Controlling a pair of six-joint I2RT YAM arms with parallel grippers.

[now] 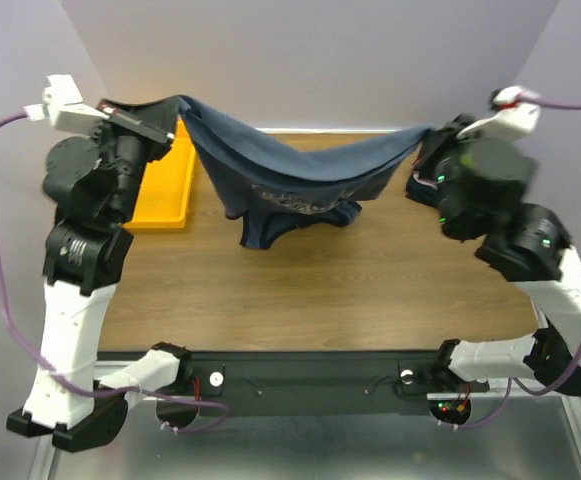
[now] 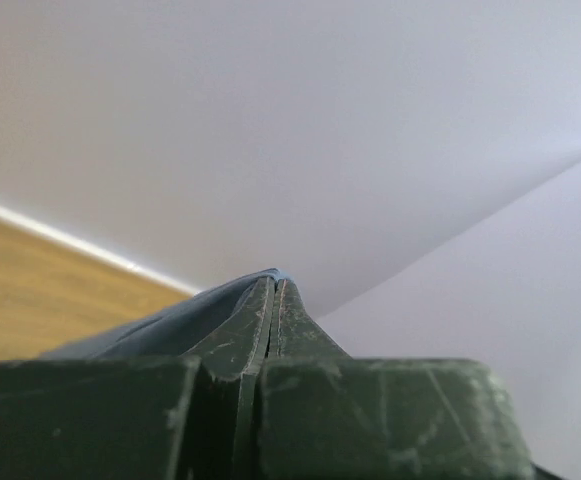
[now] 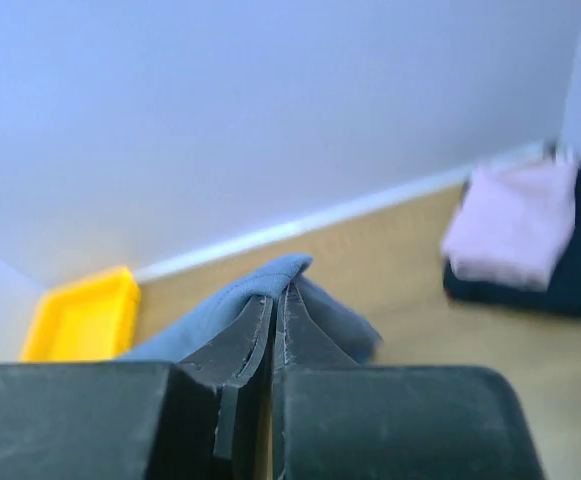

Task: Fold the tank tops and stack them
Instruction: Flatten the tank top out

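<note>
Left gripper [image 1: 173, 115] and right gripper [image 1: 425, 142] each pinch the slate-blue tank top [image 1: 290, 170], hanging unfolded between them, while a folded pink top [image 3: 515, 225] already sits on a navy one [image 3: 575, 285].

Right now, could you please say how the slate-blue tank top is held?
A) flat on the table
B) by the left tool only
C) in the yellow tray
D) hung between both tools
D: the left tool and right tool each pinch an end of the slate-blue tank top.
</note>
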